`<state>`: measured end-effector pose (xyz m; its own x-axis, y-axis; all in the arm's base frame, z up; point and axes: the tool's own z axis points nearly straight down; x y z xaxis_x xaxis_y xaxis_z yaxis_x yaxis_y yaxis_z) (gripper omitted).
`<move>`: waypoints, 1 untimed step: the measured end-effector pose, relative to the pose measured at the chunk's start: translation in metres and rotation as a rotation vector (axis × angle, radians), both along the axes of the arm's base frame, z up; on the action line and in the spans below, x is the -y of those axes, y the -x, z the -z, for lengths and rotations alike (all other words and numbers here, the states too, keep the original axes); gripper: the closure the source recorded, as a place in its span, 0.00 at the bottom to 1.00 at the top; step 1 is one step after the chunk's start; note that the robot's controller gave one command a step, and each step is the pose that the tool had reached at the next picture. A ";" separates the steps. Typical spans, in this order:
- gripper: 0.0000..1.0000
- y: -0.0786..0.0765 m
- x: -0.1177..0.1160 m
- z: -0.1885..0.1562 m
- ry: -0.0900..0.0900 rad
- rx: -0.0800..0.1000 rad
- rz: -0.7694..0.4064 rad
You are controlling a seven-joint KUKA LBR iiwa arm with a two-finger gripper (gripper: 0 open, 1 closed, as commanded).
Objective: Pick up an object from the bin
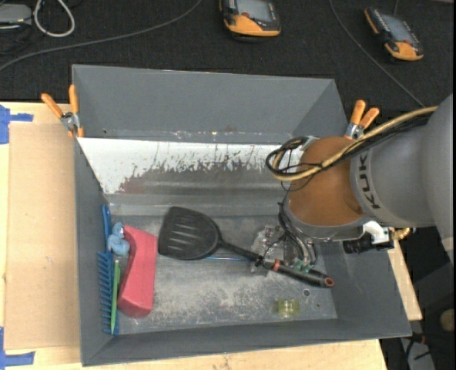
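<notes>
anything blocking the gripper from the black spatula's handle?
Nothing visible. The gripper is right at the handle end of the black spatula. The pink block and blue brush lie far left.

The grey metal bin (212, 106) held a black slotted spatula (188, 233) on its floor. Left of the spatula lay a pink block (138, 272) and a blue brush (105, 287). Right of the spatula lay a small yellowish round piece (287, 307).
</notes>
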<state>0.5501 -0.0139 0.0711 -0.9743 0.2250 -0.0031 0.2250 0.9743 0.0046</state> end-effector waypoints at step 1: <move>1.00 0.001 0.000 -0.008 0.000 -0.004 0.000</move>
